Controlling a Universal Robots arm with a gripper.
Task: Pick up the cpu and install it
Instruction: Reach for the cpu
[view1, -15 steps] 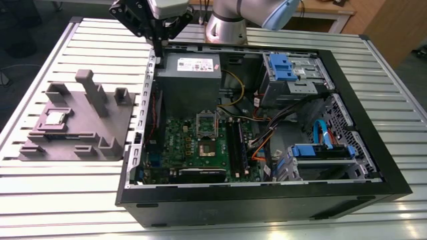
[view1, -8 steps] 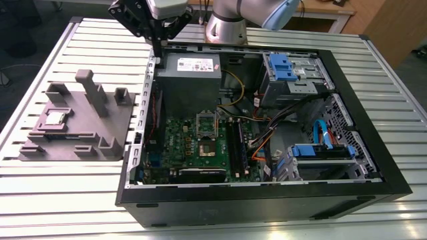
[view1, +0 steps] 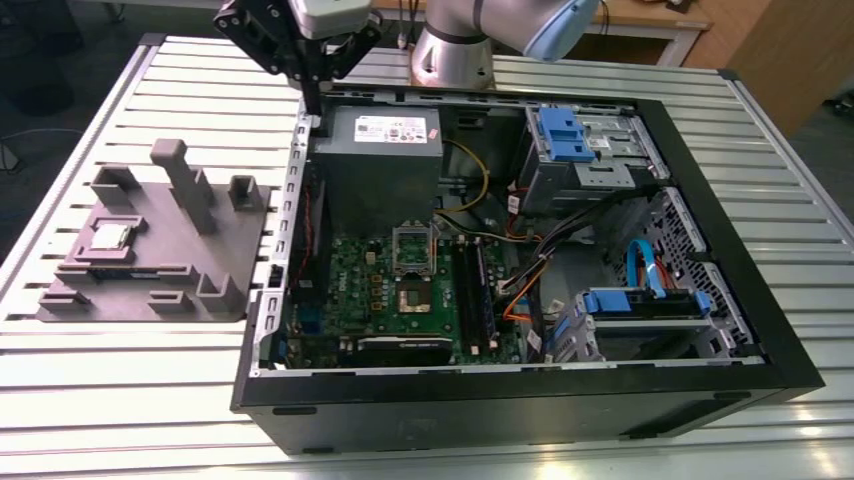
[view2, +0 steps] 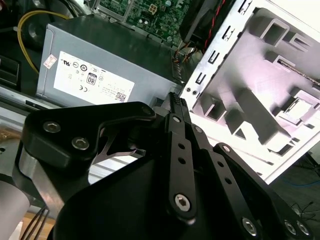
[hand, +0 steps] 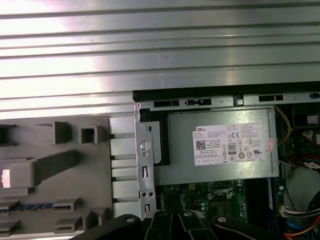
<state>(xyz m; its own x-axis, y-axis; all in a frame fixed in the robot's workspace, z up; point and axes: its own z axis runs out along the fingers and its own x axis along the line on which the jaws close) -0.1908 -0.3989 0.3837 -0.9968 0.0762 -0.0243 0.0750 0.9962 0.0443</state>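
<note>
Silvery cpu (view1: 107, 237) lies untouched on the grey fixture (view1: 174, 265) at the exterior view's left; the gripper (view1: 310, 103), jaws pinched together and empty, hangs upper left over the case edge, socket (view1: 411, 296) unfilled

Slatted aluminium table (view1: 120, 400) (brightly lit); wooden cabinet (view1: 787, 50) behind, dark floor (view1: 47, 130).

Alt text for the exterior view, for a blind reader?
The arm's shut gripper hangs empty above the far edge of an open computer case on a slatted metal table. The cpu lies in a grey tray beside the case, on the exterior view's left. Inside the case show a green board and grey power supply.
</note>
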